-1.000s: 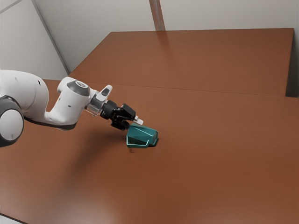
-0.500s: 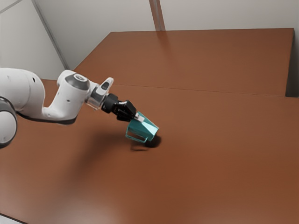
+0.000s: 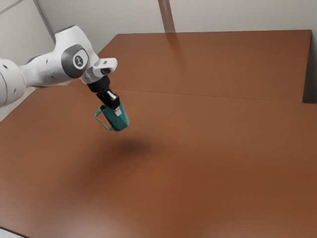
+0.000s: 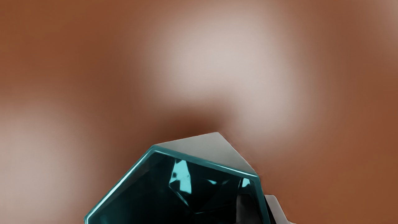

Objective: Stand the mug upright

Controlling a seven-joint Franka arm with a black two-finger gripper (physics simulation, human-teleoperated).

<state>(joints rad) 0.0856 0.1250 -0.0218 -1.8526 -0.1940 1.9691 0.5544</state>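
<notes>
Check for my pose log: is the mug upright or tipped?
Tipped: in the exterior view, the mug leans, its sides slanting, held in the air above its shadow.

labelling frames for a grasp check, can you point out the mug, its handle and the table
Mug (image 3: 119, 123): exterior view, on the outer wall of its body
Handle (image 3: 102, 124): exterior view, on its lower bar
Table (image 3: 223, 158): exterior view, on a bare part of its top

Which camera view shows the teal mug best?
The exterior view: it shows the teal mug, body and handle, held tilted by the gripper above its shadow. The wrist view looks into its mouth, with part of the rim and the faceted inside.
</notes>
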